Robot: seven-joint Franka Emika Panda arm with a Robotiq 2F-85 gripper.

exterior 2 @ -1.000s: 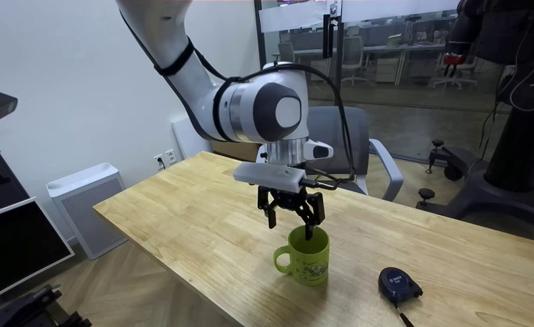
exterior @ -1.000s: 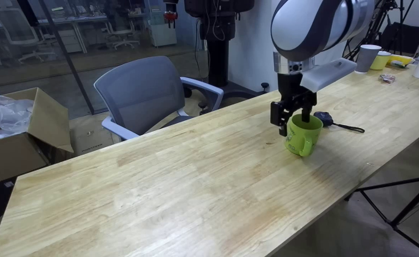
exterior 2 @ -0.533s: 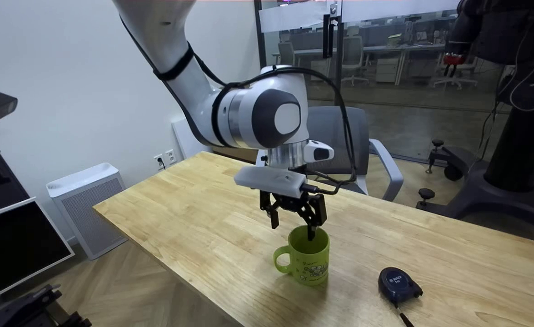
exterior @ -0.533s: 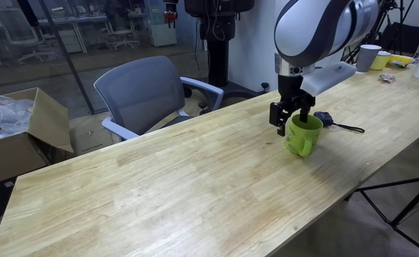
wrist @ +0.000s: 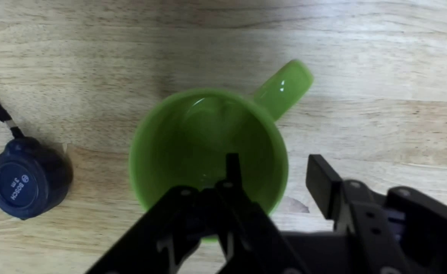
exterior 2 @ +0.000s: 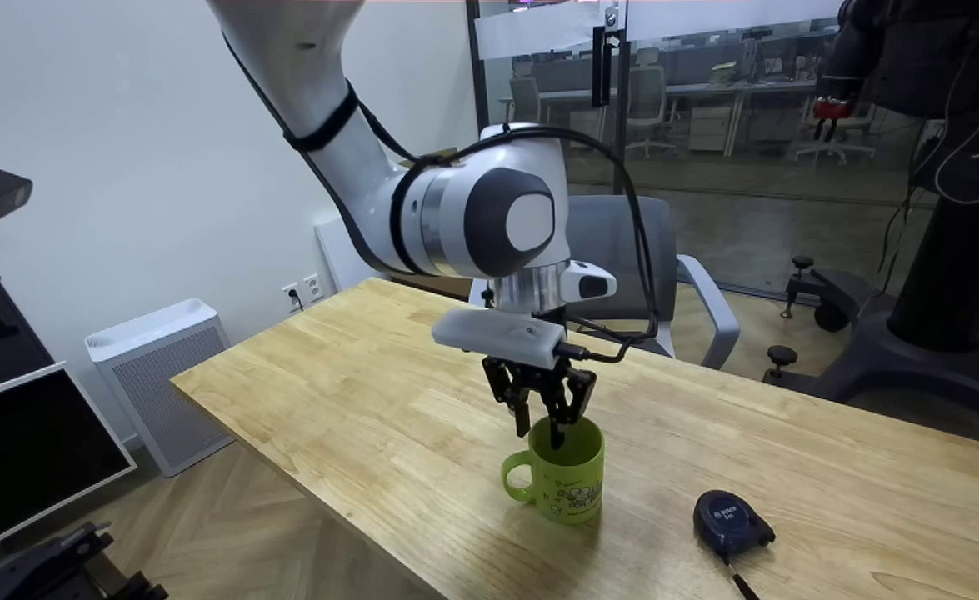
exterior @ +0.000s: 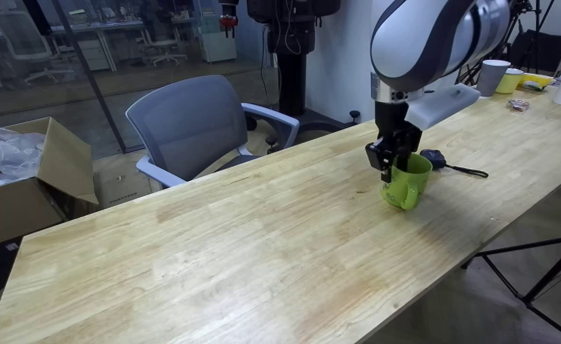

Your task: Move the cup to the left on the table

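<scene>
Wrist view: cup [wrist: 204, 142], lime-green, upright on tabletop [wrist: 379, 53], tape measure [wrist: 23, 182] near. Hand [wrist: 275, 167]: parted, astride cup's wall, not yet gripping. Current step, presumably: grasp. Next move should be closing on that wall, then shifting leftward.

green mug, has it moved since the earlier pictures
No, in no direction: in both exterior views the green mug keeps the same place relative to the tape measure. The claw, though, has narrowed.
</scene>
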